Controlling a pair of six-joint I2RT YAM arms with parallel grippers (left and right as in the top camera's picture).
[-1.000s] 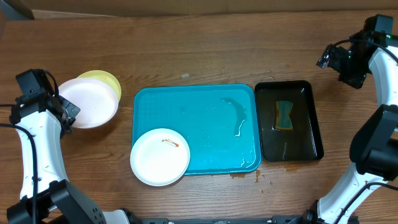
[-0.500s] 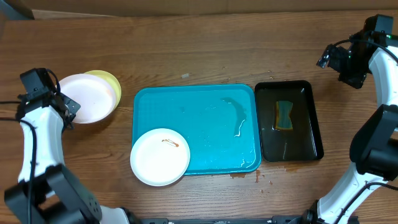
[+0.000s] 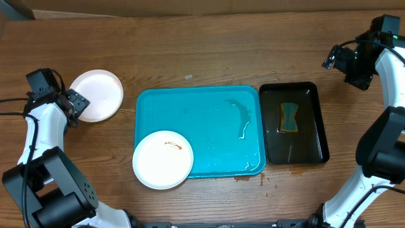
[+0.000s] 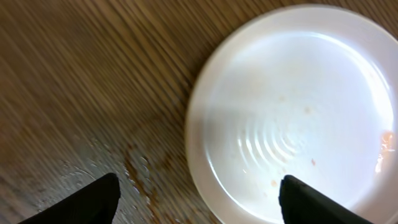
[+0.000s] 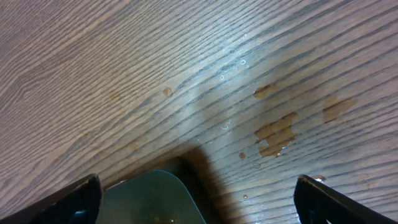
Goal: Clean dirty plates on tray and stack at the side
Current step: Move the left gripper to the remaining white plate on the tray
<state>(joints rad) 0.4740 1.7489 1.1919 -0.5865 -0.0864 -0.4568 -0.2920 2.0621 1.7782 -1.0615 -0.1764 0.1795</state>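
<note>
A white plate (image 3: pixel 96 95) lies on the table left of the turquoise tray (image 3: pixel 209 101). My left gripper (image 3: pixel 74 104) stands open at its left rim. In the left wrist view the plate (image 4: pixel 292 106) shows faint specks, its near rim passing between the spread fingers (image 4: pixel 93 199) of the gripper (image 4: pixel 199 208), which grip nothing. A second white plate (image 3: pixel 162 159) with a brown-red smear rests on the tray's front left corner, overhanging the rim. My right gripper (image 3: pixel 330 60) hovers open at the far right, above the table beside the black tray's corner (image 5: pixel 155 199).
A narrow black tray (image 3: pixel 314 120) right of the turquoise one holds a sponge (image 3: pixel 289 118). A wet streak (image 3: pixel 243 117) lies on the turquoise tray. Brown drops (image 3: pixel 253 179) dot the table by its front right corner, and more stains (image 5: pixel 277 134) show under the right wrist.
The left gripper carried the white plate back over the yellow-green one, covering it, then opened and let go. The right arm has not moved.
</note>
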